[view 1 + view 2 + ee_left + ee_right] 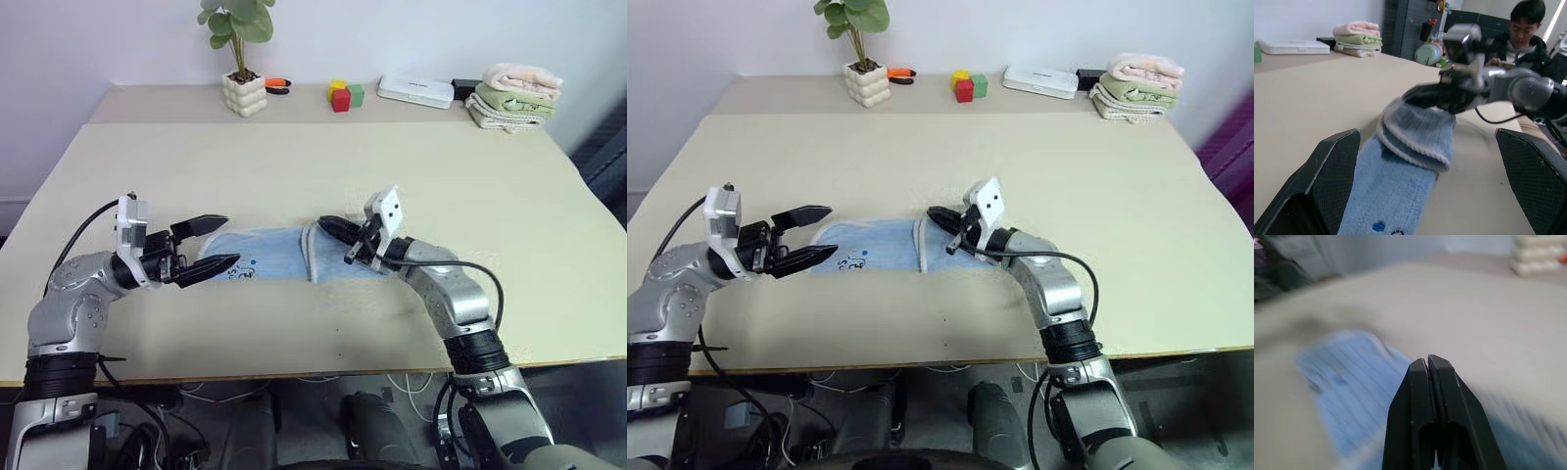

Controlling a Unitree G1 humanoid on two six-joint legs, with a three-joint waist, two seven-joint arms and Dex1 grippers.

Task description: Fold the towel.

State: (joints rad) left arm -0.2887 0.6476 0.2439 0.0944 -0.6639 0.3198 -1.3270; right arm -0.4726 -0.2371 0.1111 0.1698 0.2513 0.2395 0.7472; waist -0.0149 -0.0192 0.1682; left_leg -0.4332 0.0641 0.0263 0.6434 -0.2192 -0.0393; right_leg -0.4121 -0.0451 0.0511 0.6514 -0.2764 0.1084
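Right gripper (333, 228) closed over folded towel (279, 257); left gripper (209, 243) agape

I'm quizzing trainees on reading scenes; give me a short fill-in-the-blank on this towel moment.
1. The light blue towel lies on the ___ table.
2. The left gripper is ___.
3. The right gripper is ___.
4. The potted plant stands at the table's ___ edge.

Missing: beige; open; shut; far
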